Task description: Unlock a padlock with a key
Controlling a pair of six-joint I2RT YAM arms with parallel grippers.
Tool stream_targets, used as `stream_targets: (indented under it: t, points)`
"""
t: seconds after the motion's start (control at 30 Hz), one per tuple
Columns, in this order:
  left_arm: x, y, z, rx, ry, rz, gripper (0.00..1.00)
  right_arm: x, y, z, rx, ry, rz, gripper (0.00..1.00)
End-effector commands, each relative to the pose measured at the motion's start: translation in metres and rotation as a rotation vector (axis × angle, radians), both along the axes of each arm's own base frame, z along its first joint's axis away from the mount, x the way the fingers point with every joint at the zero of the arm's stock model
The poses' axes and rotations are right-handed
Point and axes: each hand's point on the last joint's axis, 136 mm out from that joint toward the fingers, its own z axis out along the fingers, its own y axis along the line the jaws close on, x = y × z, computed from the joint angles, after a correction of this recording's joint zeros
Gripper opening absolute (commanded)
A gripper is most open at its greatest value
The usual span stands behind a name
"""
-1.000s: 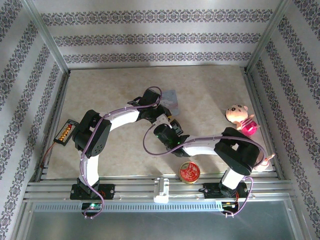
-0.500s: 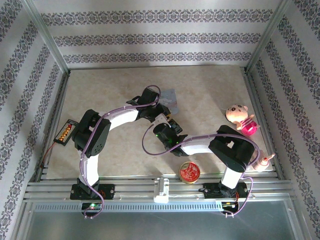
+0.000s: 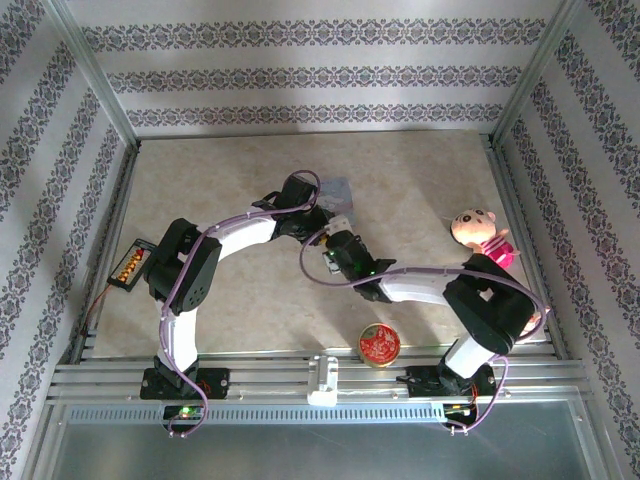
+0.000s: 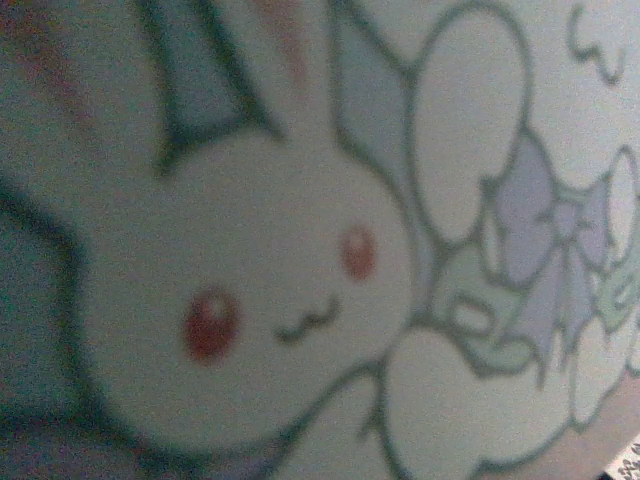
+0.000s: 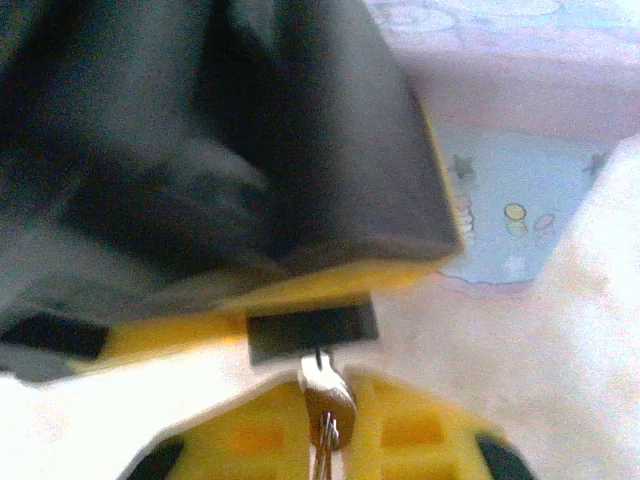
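In the right wrist view my right gripper (image 5: 328, 425) is shut on the small greyish key (image 5: 326, 395), its yellow fingers (image 5: 245, 435) either side of it. The key's tip sits in the dark padlock body (image 5: 310, 337). The padlock is tucked under the yellow-edged finger (image 5: 330, 283) of my left gripper; its shackle is hidden. From above, the left gripper (image 3: 322, 218) and right gripper (image 3: 335, 243) meet tip to tip mid-table, beside the pastel tin (image 3: 338, 192). The left wrist camera sits close over the tin's rabbit picture (image 4: 300, 240).
A round red-and-gold tin (image 3: 379, 343) lies near the front rail. A pink doll (image 3: 480, 235) sits at the right, a black tray of gold beads (image 3: 130, 266) at the left edge. A white block (image 3: 323, 378) stands on the front rail.
The right gripper has moved away from the front and up to the left gripper, with its elbow swinging right. The left arm has stayed put.
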Motion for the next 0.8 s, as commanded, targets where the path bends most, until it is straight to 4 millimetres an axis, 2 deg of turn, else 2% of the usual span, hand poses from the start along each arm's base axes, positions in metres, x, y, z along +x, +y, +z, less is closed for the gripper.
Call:
stream_targets:
  t: [0.0, 0.2, 0.47, 0.63, 0.77]
  points:
    - [-0.026, -0.011, 0.001, -0.031, 0.083, -0.076, 0.00, 0.004, -0.013, -0.006, 0.250, 0.167, -0.052, 0.00]
    - [-0.026, -0.011, -0.001, -0.033, 0.084, -0.074, 0.00, 0.011, -0.027, 0.004, 0.461, 0.251, -0.037, 0.00]
    - [-0.025, -0.011, 0.000, -0.038, 0.081, -0.072, 0.00, 0.013, -0.026, 0.012, 0.661, 0.347, 0.014, 0.00]
    - [-0.026, -0.012, 0.001, -0.047, 0.076, -0.074, 0.00, 0.022, -0.032, 0.014, 0.884, 0.412, 0.024, 0.00]
    - [-0.026, -0.013, 0.004, -0.062, 0.062, -0.080, 0.00, 0.034, -0.037, 0.023, 1.117, 0.433, 0.062, 0.00]
